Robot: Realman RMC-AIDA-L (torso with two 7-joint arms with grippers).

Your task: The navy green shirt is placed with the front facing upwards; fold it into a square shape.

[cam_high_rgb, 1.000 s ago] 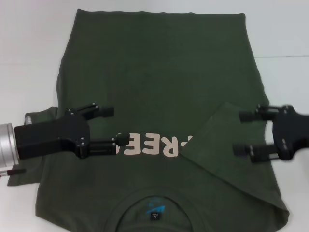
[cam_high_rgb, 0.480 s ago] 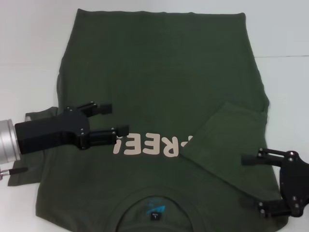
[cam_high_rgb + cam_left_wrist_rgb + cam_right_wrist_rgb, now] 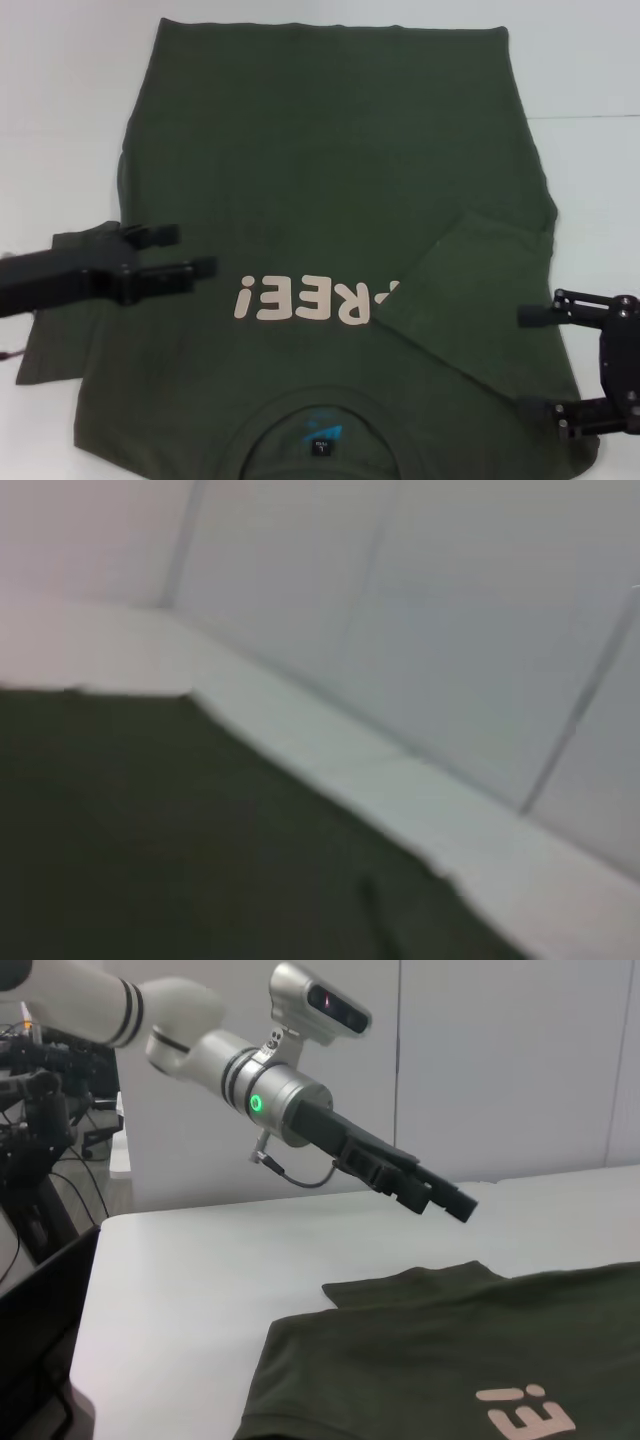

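Left hand (image 3: 440, 1198): matte black, long blocky fingers, silver wrist showing a glowing green ring, white arm with black bands, thin cable trailing. Right hand (image 3: 585, 365): black, screws showing.

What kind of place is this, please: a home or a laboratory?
Probably a robotics laboratory: the navy green shirt lies on a bare white table, plain panel walls stand behind, and cables and dark equipment crowd the room's edge.
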